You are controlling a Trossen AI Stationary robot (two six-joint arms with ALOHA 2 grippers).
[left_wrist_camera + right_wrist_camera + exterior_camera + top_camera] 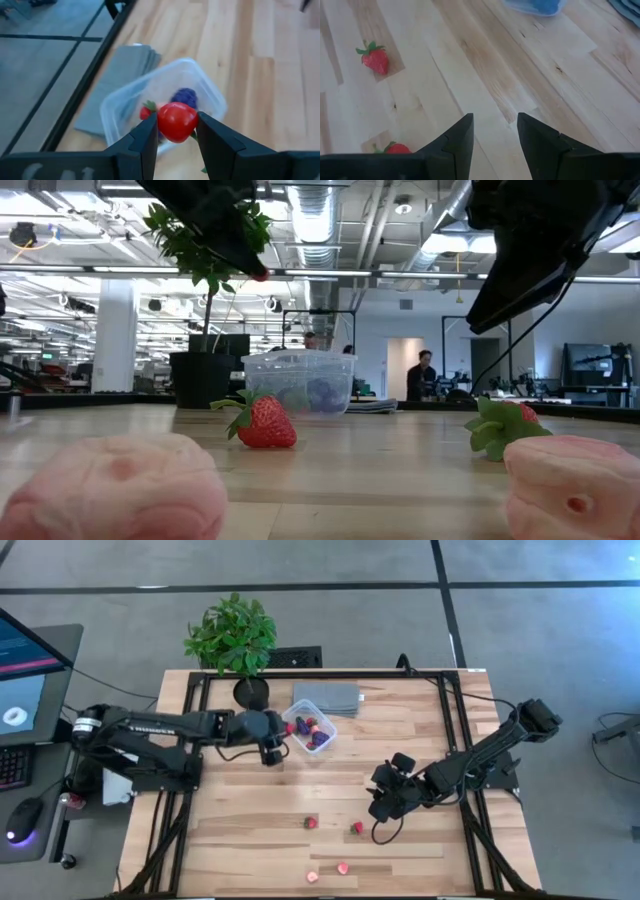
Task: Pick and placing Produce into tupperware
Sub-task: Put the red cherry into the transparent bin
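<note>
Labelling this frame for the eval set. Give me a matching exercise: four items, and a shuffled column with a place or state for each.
Column 1:
1. left end effector
2. right end effector
3. tupperware
4. pale pink pieces

Column 2:
A. on the table's near edge
B. shut on a red strawberry
C. empty, jaws apart above bare wood
D. beside the grey slab, fruit inside

Pairs: 1-B, 2-C, 3-D, 4-A

tupperware (534, 6) cut off, pink pieces (110, 486) blurred
</note>
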